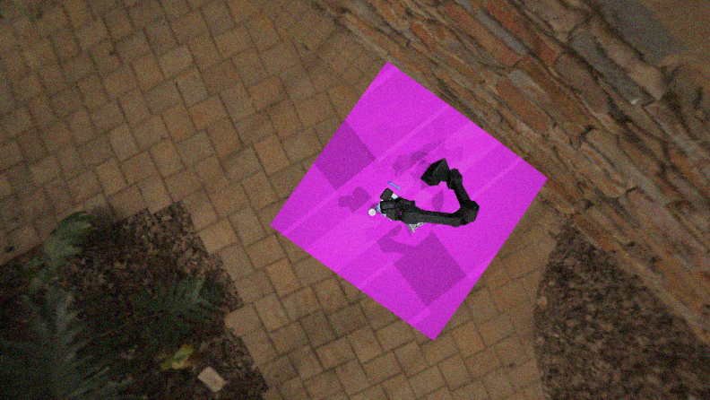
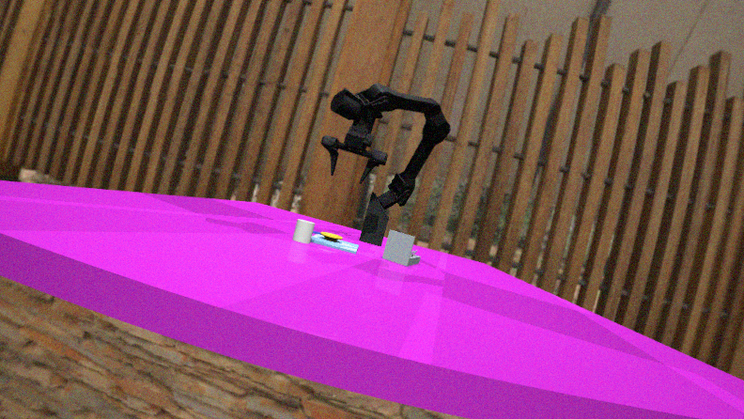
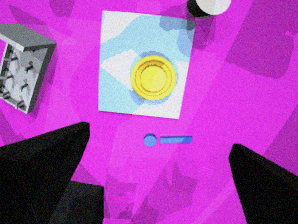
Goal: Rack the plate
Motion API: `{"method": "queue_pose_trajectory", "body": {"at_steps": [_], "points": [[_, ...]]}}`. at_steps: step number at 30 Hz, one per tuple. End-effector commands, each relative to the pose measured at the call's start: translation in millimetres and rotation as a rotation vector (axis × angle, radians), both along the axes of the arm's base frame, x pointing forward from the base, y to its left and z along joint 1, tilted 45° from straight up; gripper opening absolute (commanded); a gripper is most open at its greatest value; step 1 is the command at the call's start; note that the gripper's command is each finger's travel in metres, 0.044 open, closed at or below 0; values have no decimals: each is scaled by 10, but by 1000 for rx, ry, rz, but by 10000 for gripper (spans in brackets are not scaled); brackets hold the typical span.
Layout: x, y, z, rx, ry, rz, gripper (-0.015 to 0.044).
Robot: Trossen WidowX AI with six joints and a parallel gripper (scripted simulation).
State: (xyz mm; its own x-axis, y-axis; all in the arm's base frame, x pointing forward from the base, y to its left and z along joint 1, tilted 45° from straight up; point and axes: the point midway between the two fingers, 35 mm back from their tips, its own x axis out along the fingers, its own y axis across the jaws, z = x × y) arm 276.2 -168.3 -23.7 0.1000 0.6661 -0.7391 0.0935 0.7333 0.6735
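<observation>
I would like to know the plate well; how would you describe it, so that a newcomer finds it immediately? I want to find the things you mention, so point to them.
On the magenta table (image 1: 317, 218) (image 2: 208, 275) (image 3: 120, 175), find the flat light-blue and white board (image 2: 348, 246) (image 3: 115, 95). The plate (image 2: 331, 235) (image 3: 153, 78) lies on it, round with raised rings. It is the yellow one; the nearby cylinder (image 2: 303, 230) (image 3: 214, 5) is white.
</observation>
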Motion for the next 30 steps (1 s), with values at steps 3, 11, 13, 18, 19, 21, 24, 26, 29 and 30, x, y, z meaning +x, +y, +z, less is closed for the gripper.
{"method": "queue_pose_trajectory", "body": {"at_steps": [3, 11, 13, 18, 19, 21, 24, 26, 29, 30], "points": [[39, 34, -51, 36, -25, -4, 400], [170, 810, -827, 40, -27, -3, 400], [144, 818, -823, 40, -27, -3, 400], [129, 824, -824, 40, -27, -3, 400], [131, 830, -830, 40, -27, -3, 400], [136, 850, -852, 40, -27, -3, 400], [145, 883, -888, 40, -27, -4, 400], [150, 905, -912, 40, -27, -4, 400], [158, 939, -948, 40, -27, -4, 400], [160, 950, -960, 40, -27, -4, 400]]}}
